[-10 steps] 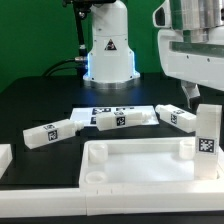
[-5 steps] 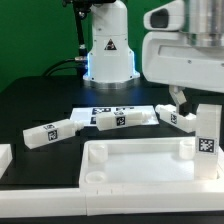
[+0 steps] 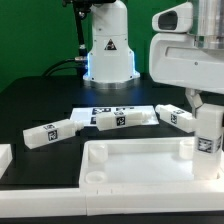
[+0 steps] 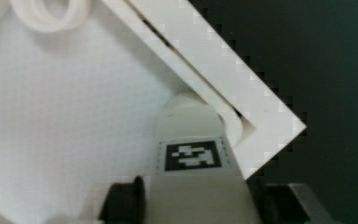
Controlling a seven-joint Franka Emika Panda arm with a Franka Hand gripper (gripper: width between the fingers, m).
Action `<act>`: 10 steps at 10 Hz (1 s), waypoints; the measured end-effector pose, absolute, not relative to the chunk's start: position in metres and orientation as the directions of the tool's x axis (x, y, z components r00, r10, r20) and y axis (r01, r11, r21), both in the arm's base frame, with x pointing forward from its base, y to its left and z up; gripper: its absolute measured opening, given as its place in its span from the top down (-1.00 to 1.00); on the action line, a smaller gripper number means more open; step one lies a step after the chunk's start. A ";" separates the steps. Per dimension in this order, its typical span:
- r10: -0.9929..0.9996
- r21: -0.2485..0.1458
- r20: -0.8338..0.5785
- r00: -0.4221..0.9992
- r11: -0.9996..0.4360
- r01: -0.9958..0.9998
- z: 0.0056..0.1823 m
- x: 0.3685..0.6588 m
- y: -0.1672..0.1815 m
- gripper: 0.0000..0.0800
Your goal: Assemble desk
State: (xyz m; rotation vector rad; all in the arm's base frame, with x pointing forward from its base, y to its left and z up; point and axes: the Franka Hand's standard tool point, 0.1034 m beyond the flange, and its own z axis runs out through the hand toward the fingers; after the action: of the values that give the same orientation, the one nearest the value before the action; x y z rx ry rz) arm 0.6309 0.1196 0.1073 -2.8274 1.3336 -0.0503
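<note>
The white desk top (image 3: 130, 152) lies flat at the front, rim up. One tagged leg (image 3: 207, 135) stands upright in its corner at the exterior view's right. My gripper (image 3: 203, 108) is right over that leg, one finger on each side of its top. In the wrist view the leg (image 4: 197, 150) rises from the top's corner (image 4: 247, 95) between my dark fingers (image 4: 126, 200). A thin dark gap shows beside the leg, so the gripper (image 4: 206, 205) looks open. Three more tagged legs lie behind the top, one at the left (image 3: 48, 132), one in the middle (image 3: 118, 119) and one at the right (image 3: 175, 116).
The marker board (image 3: 105, 108) lies under the middle leg. The robot base (image 3: 108, 50) stands at the back centre on the black table. A white border bar end (image 3: 4, 156) shows at the exterior view's left edge. A round corner socket (image 4: 51, 12) shows in the wrist view.
The gripper has turned while staying over the standing leg. The leg has turned in its corner, and the lying parts have not moved.
</note>
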 end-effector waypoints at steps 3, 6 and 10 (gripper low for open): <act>-0.941 -0.065 0.019 0.339 -0.339 -0.938 0.106 0.635 0.123 0.29; -0.986 -0.124 -0.073 -0.151 0.159 -0.979 0.106 0.641 0.131 0.29; -0.922 -0.129 -0.148 -0.357 0.376 -0.918 0.107 0.645 0.130 0.28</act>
State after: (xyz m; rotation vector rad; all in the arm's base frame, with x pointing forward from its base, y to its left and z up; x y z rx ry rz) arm 0.6449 0.1303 0.1065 -1.6528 2.4379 -0.0352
